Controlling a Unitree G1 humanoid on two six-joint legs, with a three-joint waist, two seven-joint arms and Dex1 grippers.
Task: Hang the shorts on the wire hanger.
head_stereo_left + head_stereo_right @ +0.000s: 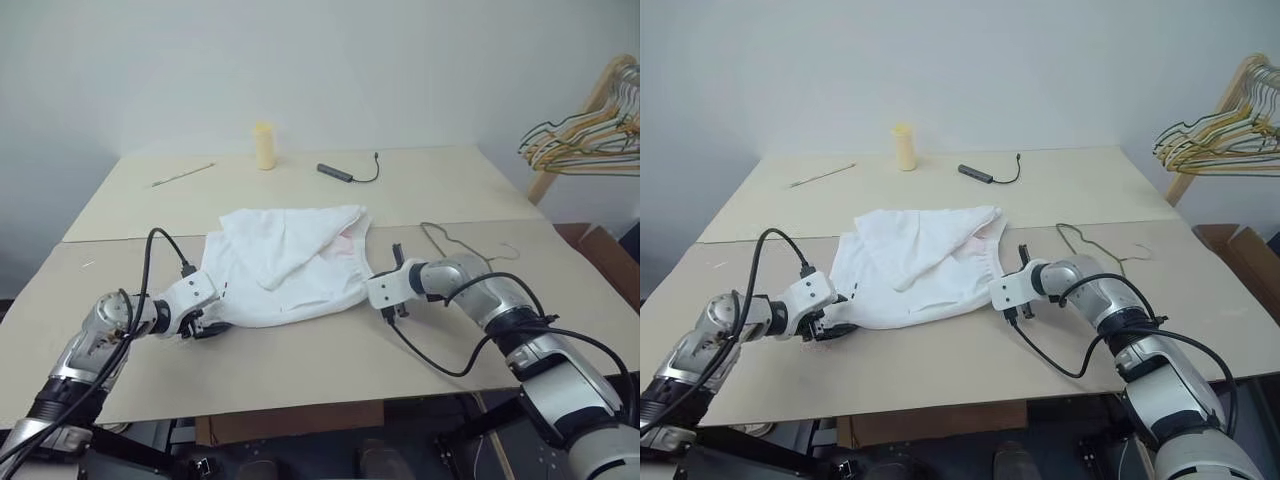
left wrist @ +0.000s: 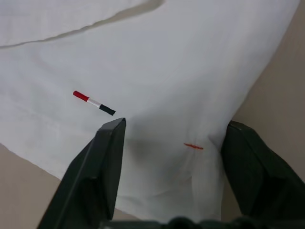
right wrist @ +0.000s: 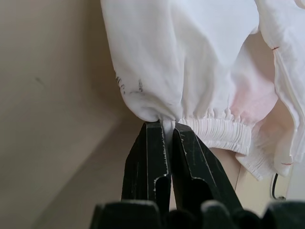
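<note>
On the pale beige counter (image 1: 300,370), near its middle, lie the large white cloth shorts (image 1: 285,265) in a loose, rumpled heap, one flap folded over the top and a faint pink tint showing near the gathered elastic waistband (image 3: 217,131), which faces the robot's right. The right gripper (image 3: 167,131) sits at that waistband edge with its two black fingers (image 3: 152,157) pressed together on a pinch of the white cloth, so the fabric is clamped between them just where the gathers begin. In the right wrist view, small dark marks show on the cloth beside the pinch.

At the opposite side of the heap, the left gripper (image 2: 174,131) rests at the hem of the shorts with its fingers (image 2: 102,167) parted, one on each side of a stretch of white fabric; cloth lies between them but they have not closed on it. A tiny red, white and black tag (image 2: 94,102) and a short orange stitch (image 2: 193,146) show on the fabric there.

The thin dark-grey bare metal wire hanger (image 1: 462,243) lies flat on the counter just beyond the right arm, near the shorts but apart from them.

Farther back on the counter stand a pale yellow cylinder (image 1: 264,146), a dark slim device with a short cable (image 1: 340,173), and a thin stick (image 1: 183,174). A bunch of yellow, green and tan hangers (image 1: 590,135) hangs on a wooden rack at the right edge.
</note>
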